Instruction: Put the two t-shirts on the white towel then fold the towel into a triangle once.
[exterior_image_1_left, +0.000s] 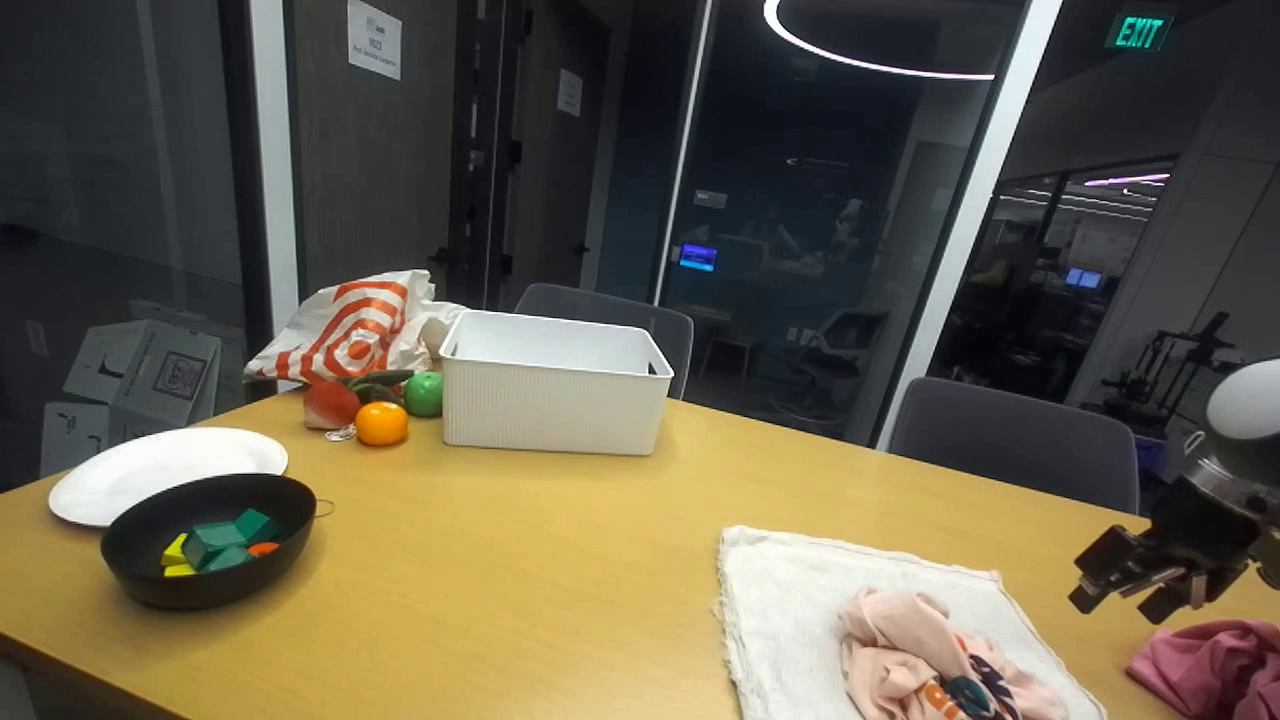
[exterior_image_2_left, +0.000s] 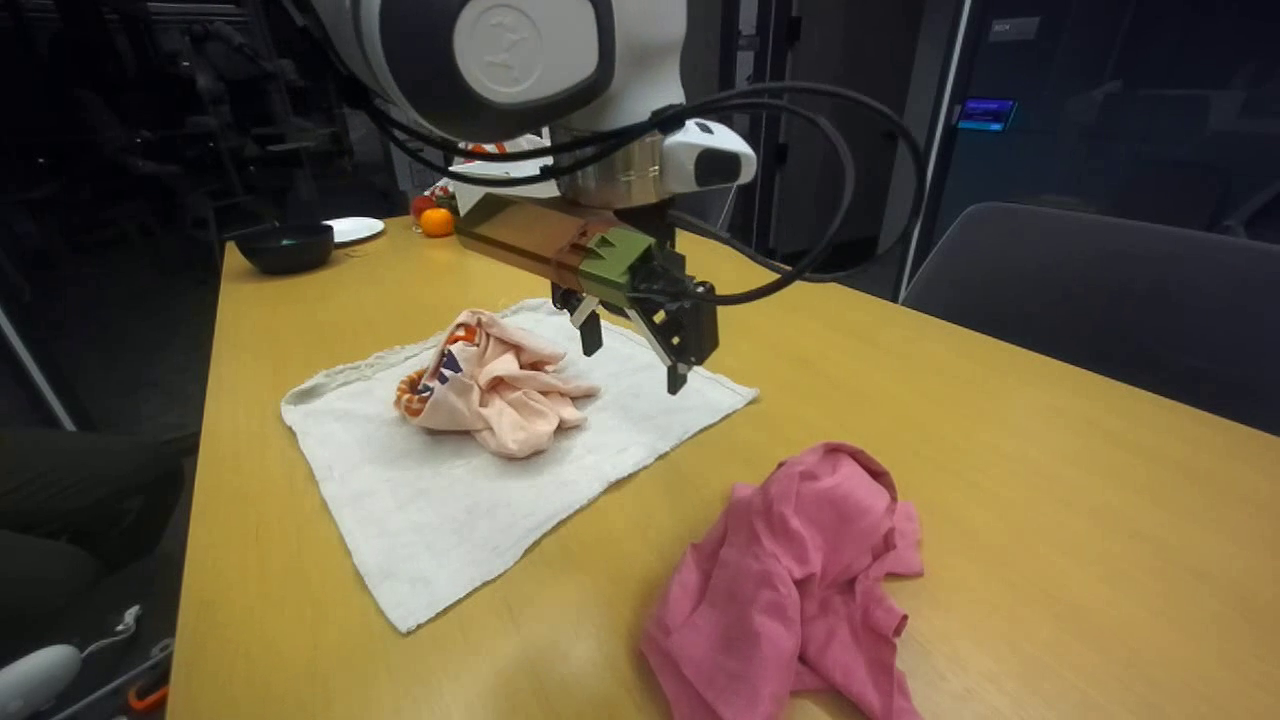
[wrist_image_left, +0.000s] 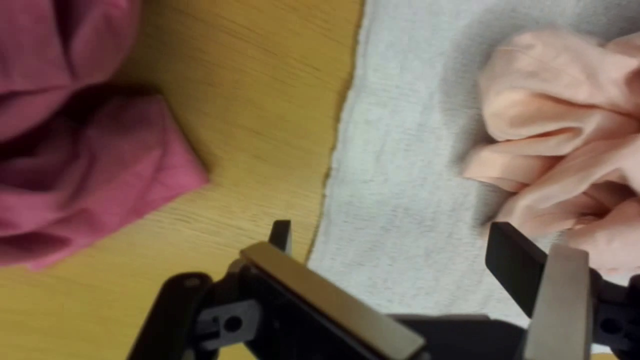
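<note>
- My end effector is spread wide, a clear gap between its two fingertips, and it hangs in the air above the desk.
- The towel lies spread out flat on the desk, partly beneath me.
- The peach shirt sits on the towel in a crumpled heap, some bright and dark print showing among its folds.
- The rose shirt lies bunched on the bare desk, near the towel but apart from it; a strip of desk shows between them in the wrist view and in both exterior views.
- In the wrist view I see one fingertip against the desk just beside the towel's edge, and the other against the towel, near the peach shirt.
- Well apart from my end effector, the box stands upright on the desk, with a green fruit just beside it and an orange next to that.
- Behind these, in an exterior view, I see a bag with red rings.
- At the far end, a black bowl holding blocks stands in front of a plate; whether those two touch I cannot tell.
- Two chairs stand beyond the desk.
</note>
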